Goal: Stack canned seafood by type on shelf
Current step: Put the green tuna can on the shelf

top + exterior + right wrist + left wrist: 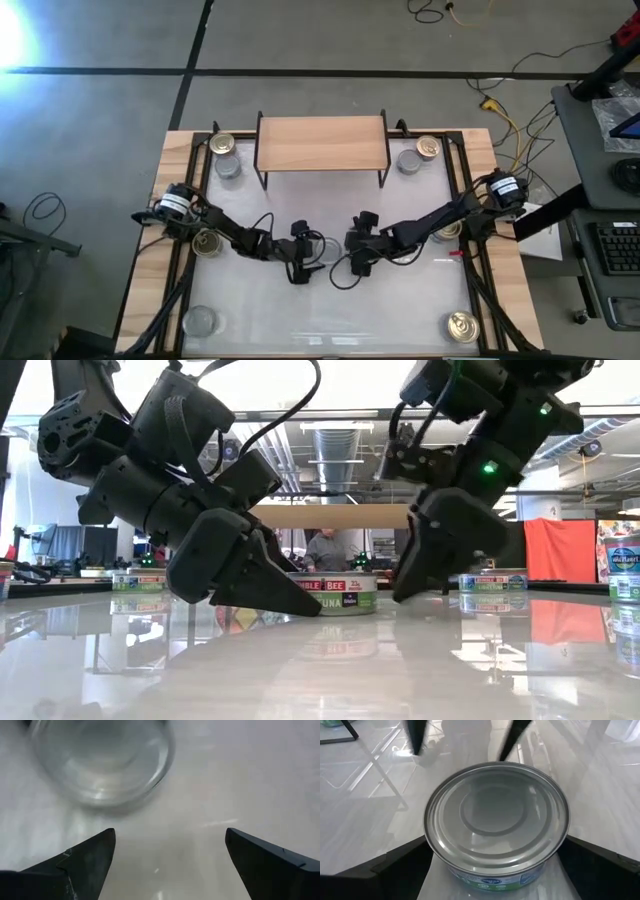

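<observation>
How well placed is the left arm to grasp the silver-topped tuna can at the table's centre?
Probably well placed. The left gripper is open, with one finger on either side of the silver-topped tuna can, and nothing else sits between them. The right gripper hangs close by, open.

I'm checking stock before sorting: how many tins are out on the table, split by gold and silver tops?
Gold-top tins: 5, the last partly hidden
Silver-top tins: 4
Total: 9
</observation>
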`<state>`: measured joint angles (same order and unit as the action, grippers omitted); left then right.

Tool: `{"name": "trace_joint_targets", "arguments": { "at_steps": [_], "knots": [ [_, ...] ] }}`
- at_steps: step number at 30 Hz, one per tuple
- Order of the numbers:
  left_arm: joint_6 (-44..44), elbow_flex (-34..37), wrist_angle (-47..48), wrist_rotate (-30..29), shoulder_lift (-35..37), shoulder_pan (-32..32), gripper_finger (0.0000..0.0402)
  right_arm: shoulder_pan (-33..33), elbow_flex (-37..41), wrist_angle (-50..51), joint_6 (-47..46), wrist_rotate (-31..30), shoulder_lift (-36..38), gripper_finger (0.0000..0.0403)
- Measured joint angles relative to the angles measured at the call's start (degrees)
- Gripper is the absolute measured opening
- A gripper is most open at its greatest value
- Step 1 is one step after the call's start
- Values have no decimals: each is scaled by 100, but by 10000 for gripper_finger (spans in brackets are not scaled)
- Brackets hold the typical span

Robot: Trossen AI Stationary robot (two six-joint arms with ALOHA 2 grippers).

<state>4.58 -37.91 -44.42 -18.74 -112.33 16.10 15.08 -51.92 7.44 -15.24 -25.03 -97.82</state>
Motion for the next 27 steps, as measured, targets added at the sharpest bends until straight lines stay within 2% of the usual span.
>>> {"name": "trace_joint_targets", "arguments": {
  "at_steps": [12,27],
  "knots": [
    [31,-158,19,-28,-126,-3,400,-227,35,-647,570,-70,-61,368],
    [50,-236,-275,-9,-250,-16,399,-313,35,-820,563,-247,-271,368]
  ]
}}
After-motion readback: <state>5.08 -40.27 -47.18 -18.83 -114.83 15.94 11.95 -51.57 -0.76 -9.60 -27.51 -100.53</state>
